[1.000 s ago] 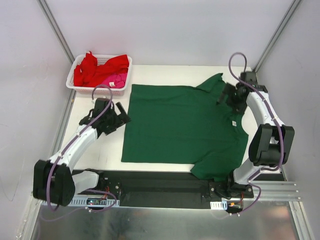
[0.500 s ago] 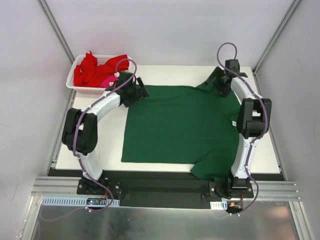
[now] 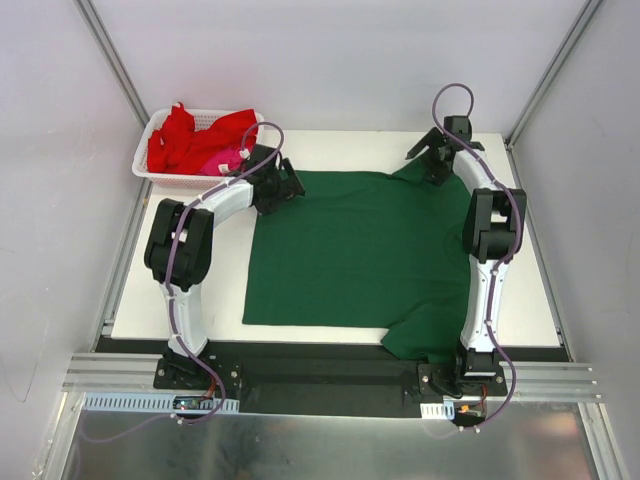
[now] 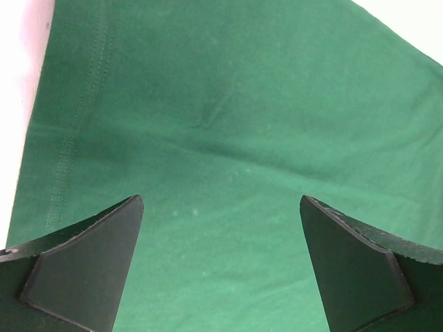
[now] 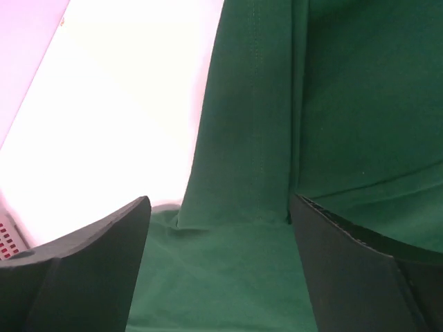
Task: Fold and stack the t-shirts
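The dark green t-shirt (image 3: 365, 250) lies spread flat on the white table (image 3: 200, 290). My left gripper (image 3: 284, 186) hovers over its far left corner, open, with only flat green cloth (image 4: 228, 124) and a stitched hem between the fingers (image 4: 90, 263). Over the far right sleeve, my right gripper (image 3: 434, 163) also stands open. In the right wrist view its fingers (image 5: 360, 270) straddle a folded sleeve edge (image 5: 242, 138) without pinching it. A red t-shirt (image 3: 183, 135) and a pink one (image 3: 233, 157) sit bunched in the basket.
The white mesh basket (image 3: 196, 179) stands at the table's far left corner, close behind the left gripper. White enclosure walls and metal posts ring the table. Bare table surface (image 5: 118, 117) shows beside the sleeve. Both arm bases sit at the near edge.
Both arms have stretched toward the far edge. The left gripper went from beside the shirt's left edge to its far left corner. The right gripper went from the collar area to the far sleeve.
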Action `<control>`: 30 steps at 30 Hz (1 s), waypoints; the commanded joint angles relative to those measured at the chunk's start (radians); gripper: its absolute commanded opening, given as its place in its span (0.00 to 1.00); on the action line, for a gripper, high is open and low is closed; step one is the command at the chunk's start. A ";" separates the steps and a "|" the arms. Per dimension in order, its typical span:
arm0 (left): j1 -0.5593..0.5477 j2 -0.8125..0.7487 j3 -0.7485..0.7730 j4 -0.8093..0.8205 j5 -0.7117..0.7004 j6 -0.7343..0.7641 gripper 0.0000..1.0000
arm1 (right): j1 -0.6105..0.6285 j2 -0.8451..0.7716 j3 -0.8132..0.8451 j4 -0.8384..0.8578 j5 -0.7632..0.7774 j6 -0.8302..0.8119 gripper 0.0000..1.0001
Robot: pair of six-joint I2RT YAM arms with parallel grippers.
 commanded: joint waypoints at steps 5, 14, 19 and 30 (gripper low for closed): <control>-0.007 0.020 0.058 0.014 0.019 -0.024 0.97 | 0.000 0.021 0.054 -0.031 0.016 0.029 0.79; -0.007 0.000 0.031 0.015 0.028 -0.028 0.97 | 0.027 0.000 0.063 -0.086 0.077 -0.059 0.64; -0.007 -0.017 -0.008 0.017 0.025 -0.030 0.97 | 0.027 0.041 0.087 -0.103 0.071 -0.055 0.48; 0.019 -0.079 -0.079 0.015 0.022 -0.019 0.97 | 0.013 0.153 0.268 -0.083 0.036 -0.077 0.01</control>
